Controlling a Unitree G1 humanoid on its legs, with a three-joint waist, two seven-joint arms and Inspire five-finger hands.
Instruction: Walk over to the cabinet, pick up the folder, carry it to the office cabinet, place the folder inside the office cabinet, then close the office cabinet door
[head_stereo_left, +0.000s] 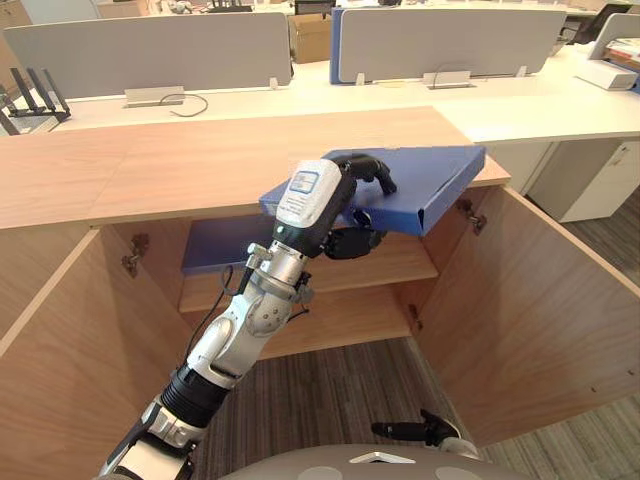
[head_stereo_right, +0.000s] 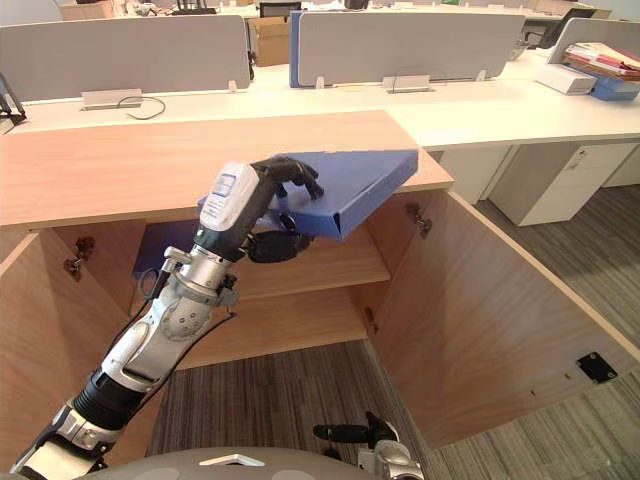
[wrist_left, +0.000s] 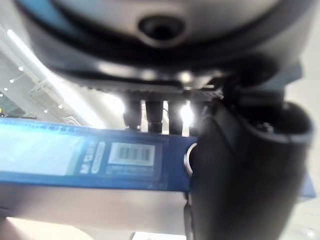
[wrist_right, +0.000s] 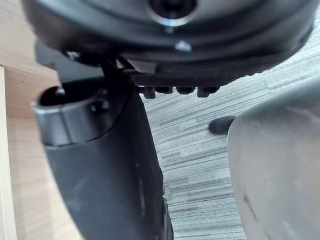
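My left hand (head_stereo_left: 318, 205) is shut on a blue folder (head_stereo_left: 425, 180), fingers on top and thumb beneath it. The folder hangs tilted at the front edge of the wooden cabinet's top (head_stereo_left: 200, 160), above the open cabinet. Its labelled spine (wrist_left: 75, 160) runs across the left wrist view, past the left hand's fingers (wrist_left: 150, 112). Both cabinet doors stand wide open, the right door (head_stereo_left: 540, 310) and the left door (head_stereo_left: 50, 350). A second blue folder (head_stereo_left: 220, 245) lies flat on the inner shelf (head_stereo_left: 400, 265). My right hand (head_stereo_left: 420, 432) hangs low over the floor, fingers relaxed and holding nothing.
Behind the cabinet run white desks with grey divider screens (head_stereo_left: 150, 50). A black router (head_stereo_left: 35, 95) stands at the far left. A white drawer unit (head_stereo_left: 600, 180) sits to the right of the open right door. Grey striped carpet (head_stereo_left: 350, 390) lies in front of the cabinet.
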